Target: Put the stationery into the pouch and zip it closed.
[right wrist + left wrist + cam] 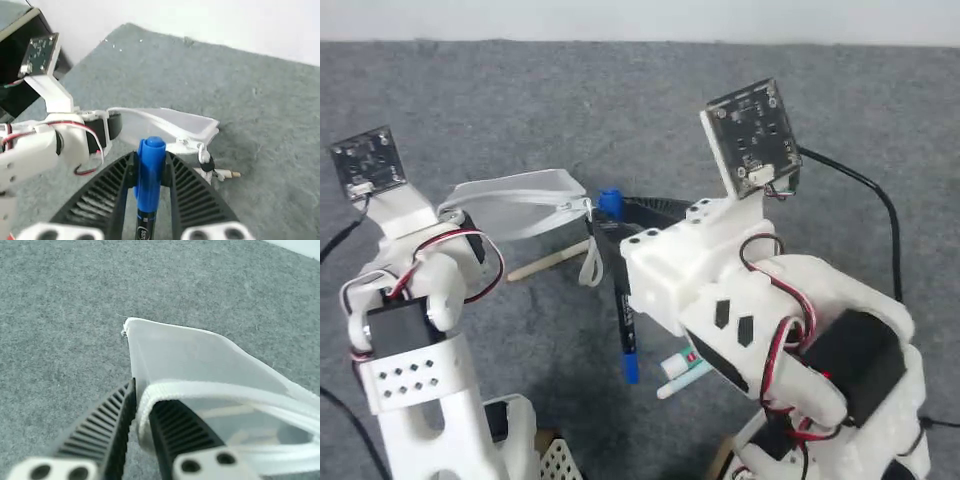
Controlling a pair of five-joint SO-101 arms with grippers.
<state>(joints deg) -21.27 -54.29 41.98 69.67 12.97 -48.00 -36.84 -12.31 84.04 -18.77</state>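
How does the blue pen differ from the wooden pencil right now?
The blue pen is clamped in the right gripper; the wooden pencil lies loose on the table. The pen has a blue cap and dark barrel; the pencil is pale and plain. Both are outside the pouch.

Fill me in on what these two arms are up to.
The left pincer is clamped on the rim of the translucent white pouch, holding its mouth up off the grey mat. The right pincer grips a blue-capped marker, with the cap pointing up, not yet inside the pouch. A pale pencil-like stick lies on the mat beside the pouch. The zip is not closed.
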